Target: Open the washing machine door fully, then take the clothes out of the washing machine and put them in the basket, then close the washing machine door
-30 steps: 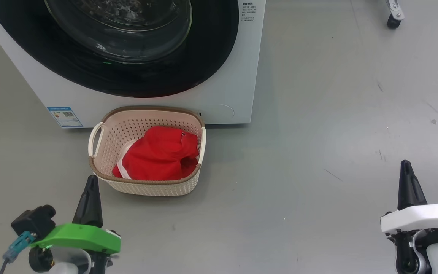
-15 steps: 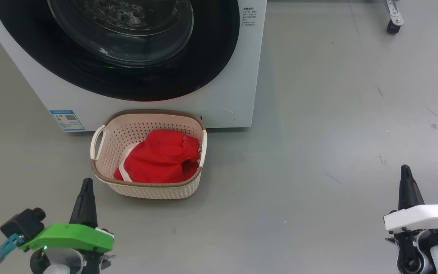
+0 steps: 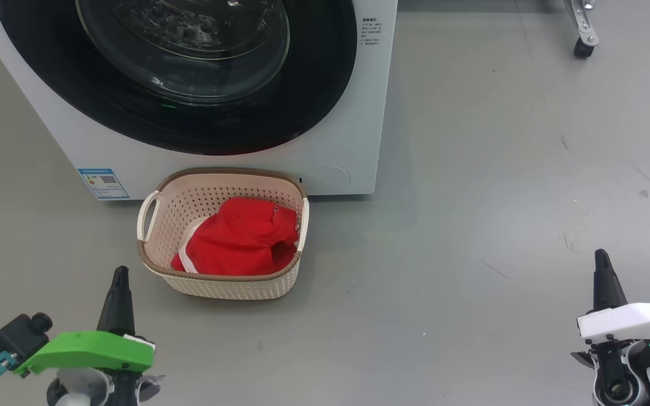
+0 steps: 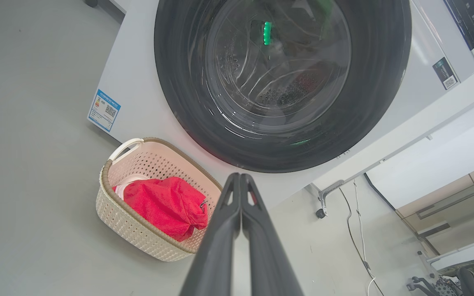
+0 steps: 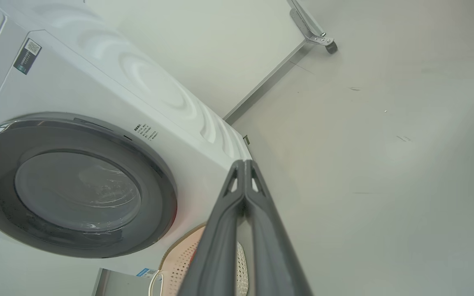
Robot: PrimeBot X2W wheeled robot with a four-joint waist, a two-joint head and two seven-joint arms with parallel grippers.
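Count and positions, head view.

- One washing machine (image 3: 365, 135), upper left, cut off by the top edge.
- One washing machine door (image 3: 325, 101): black rim with a clear glass bowl, lying flush against the white front, shut.
- One blue sticker (image 3: 103, 183) at the lower left corner of the front.
- One basket (image 3: 223, 286), centre-left on the grey floor (image 3: 471, 225), just in front of the machine's base. It has two white side handles (image 3: 147, 217), one on each side.
- One item of clothes (image 3: 240, 239), red with white trim. It lies inside the basket, towards its right half, below the rim.
- Two grippers:
  - Left gripper (image 3: 120, 272), lower left, green housing. Its fingers are pressed together with nothing between them. The tip is near the basket's lower left corner, not touching it.
  - Right gripper (image 3: 601, 255), lower right, white housing. Its fingers are also pressed together and empty, well apart from the basket.
- Each wrist view shows its pair of fingers meeting at the tips.
- One caster wheel (image 3: 583, 48), upper right corner.
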